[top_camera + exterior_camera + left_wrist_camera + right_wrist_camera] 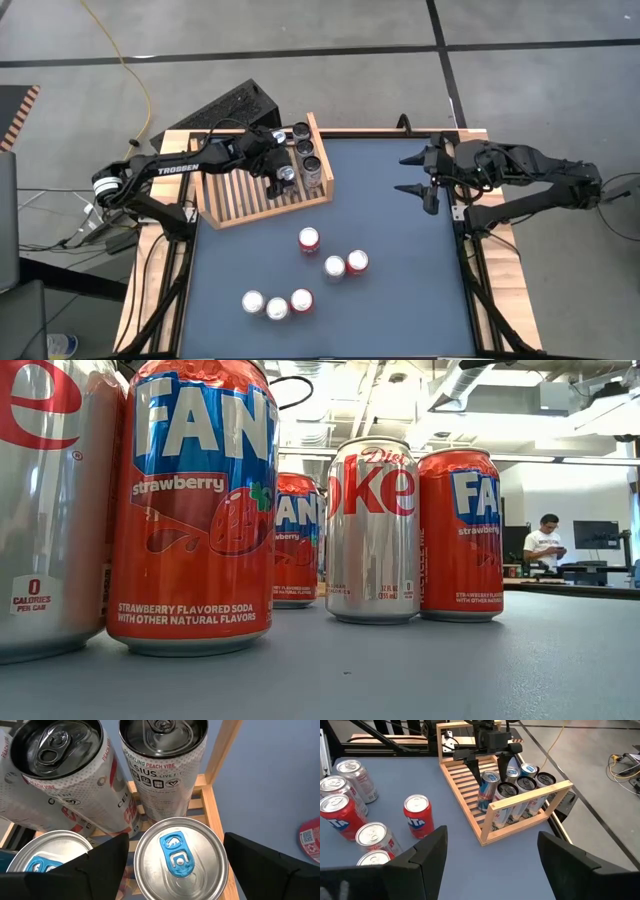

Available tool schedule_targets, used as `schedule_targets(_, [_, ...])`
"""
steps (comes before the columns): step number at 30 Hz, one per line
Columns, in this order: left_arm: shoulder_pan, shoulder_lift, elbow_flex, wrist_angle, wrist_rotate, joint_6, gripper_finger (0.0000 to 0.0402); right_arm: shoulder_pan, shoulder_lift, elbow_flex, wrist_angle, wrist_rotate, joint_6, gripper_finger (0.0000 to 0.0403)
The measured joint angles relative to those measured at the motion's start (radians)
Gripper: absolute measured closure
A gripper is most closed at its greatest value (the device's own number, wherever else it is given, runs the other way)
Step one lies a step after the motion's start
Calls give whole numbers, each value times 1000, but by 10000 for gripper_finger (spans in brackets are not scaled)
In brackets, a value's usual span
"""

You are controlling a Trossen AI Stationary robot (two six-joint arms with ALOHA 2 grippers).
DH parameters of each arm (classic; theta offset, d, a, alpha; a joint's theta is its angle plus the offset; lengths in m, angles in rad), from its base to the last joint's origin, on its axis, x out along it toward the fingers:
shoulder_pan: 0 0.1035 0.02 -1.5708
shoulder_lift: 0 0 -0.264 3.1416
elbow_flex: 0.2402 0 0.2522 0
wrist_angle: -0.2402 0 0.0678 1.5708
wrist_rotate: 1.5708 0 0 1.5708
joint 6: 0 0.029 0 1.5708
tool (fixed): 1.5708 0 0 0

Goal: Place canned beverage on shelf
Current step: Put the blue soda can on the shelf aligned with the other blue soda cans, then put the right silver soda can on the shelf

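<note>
Now the left claw point(283, 172) sits over the shelf point(240, 195), its fingers point(100, 870) spread on either side of a blue-tabbed can point(180, 862) that stands upright on the slats. A gap shows between each finger and the can's rim, so the can is not pinched. This can stands one row in from the shelf's right side board point(220, 815), in the corner region where the other cans are gathered. A second blue-tabbed can point(47, 855) stands close on its other side, and three white Celsius cans point(165, 770) stand to its right, along the shelf's right side board; one of them point(65, 785) looks tilted.

Away from the shelf, on the dark worktop point(400, 300), six cans point(309, 239) stand loose: red Fanta cans point(195, 510) mixed with silver Diet Coke cans point(372, 530), all upright and well apart from the shelf's front edge.

On the far side of the worktop from the shelf, the right claw point(418, 173) hangs above the worktop's edge, fingers point(427, 855) spread and holding nothing. In the room beyond, a person point(546, 542) sits at a desk.
</note>
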Motion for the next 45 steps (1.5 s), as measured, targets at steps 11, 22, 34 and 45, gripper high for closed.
schedule_targets(11, [-1, -102, 0, -2, -3, 2, 86, 0, 0, 0, 0, 0, 1, 117])
schedule_targets(22, [-57, -306, 0, -45, 3, -31, 86, 0, 0, 0, 0, 0, 3, 117])
schedule_targets(34, [-355, -496, 0, -89, 106, -197, 86, 0, 56, 0, 11, -9, 36, 117])
schedule_targets(45, [-676, -528, 0, -47, -20, -282, 86, 53, 246, 0, 167, -175, 95, 117])
